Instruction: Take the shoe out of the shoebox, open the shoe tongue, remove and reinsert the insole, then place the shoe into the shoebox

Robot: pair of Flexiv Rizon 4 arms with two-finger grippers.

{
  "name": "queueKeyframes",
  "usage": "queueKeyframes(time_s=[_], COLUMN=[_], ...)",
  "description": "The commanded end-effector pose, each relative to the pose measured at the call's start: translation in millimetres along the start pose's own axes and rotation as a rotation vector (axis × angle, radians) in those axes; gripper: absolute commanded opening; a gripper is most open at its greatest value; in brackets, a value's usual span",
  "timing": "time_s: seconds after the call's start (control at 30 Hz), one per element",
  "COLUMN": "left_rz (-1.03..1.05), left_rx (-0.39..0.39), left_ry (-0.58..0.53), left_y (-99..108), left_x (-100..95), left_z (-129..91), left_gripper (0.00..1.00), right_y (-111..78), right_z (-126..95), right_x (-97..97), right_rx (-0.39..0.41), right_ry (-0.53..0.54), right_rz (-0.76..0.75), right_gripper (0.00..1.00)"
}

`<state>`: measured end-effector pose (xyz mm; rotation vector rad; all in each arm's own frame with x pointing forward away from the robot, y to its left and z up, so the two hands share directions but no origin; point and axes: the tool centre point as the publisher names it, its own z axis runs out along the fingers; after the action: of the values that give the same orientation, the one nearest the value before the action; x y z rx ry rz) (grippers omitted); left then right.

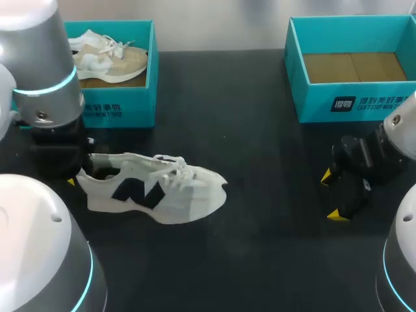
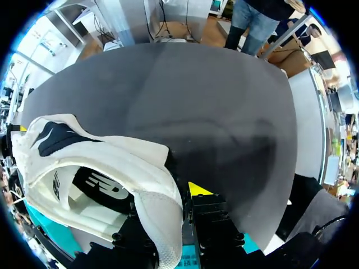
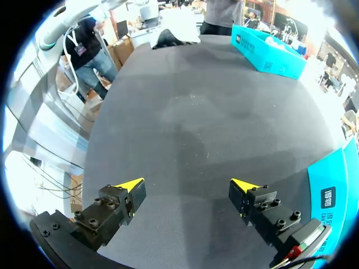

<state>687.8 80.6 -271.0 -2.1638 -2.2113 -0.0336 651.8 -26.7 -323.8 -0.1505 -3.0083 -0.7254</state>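
Head view: the white shoe (image 1: 162, 192) is held on its side above the black table (image 1: 266, 169), at about 8 o'clock from the table's middle, toe pointing to 3 o'clock. The left gripper (image 1: 81, 175) sits at its heel, mostly hidden under the arm. One teal shoebox (image 1: 123, 104) stands at 11 o'clock with a beige shoe (image 1: 107, 58) inside. The second shoebox (image 1: 351, 97) stands at 1 o'clock, its brown floor showing. The right gripper (image 1: 331, 195) hangs at 4 o'clock, well apart from the shoe.

Left wrist view: this shows what the arm hides above. The left gripper (image 2: 168, 207) is clamped on the shoe's (image 2: 101, 162) heel collar, the white fabric pinched between its fingers. The insole (image 2: 98, 188) lies inside the shoe.

Right wrist view: the right gripper (image 3: 188, 188) has its fingers spread wide over bare table, touching nothing. The second shoebox's (image 3: 331, 196) wall is just beside one finger.
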Motion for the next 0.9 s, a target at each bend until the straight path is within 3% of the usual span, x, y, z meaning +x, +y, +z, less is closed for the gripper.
queueKeyframes(time_s=[0.03, 0.3, 0.47, 0.9], left_rz=[0.0, 0.0, -0.058, -0.098], left_rx=[0.005, 0.005, 0.029, 0.006], left_ry=[0.002, 0.002, 0.031, 0.053], left_y=[2.7, 2.7, 1.8, 9.4], left_x=[-1.3, -1.3, -37.8, -99.0], left_z=[-1.5, -1.5, 22.8, 63.4], left_gripper=[0.0, 0.0, 0.0, 0.0], right_y=[0.7, 0.7, 0.7, 0.7], right_z=[0.6, 0.6, 0.6, 0.6], right_x=[0.5, 0.5, 0.5, 0.5], right_rx=[0.003, 0.003, 0.003, 0.003], right_ry=[-0.001, -0.001, -0.001, -0.001], right_rz=[0.001, 0.001, 0.001, 0.001], right_gripper=[1.0, 1.0, 1.0, 1.0])
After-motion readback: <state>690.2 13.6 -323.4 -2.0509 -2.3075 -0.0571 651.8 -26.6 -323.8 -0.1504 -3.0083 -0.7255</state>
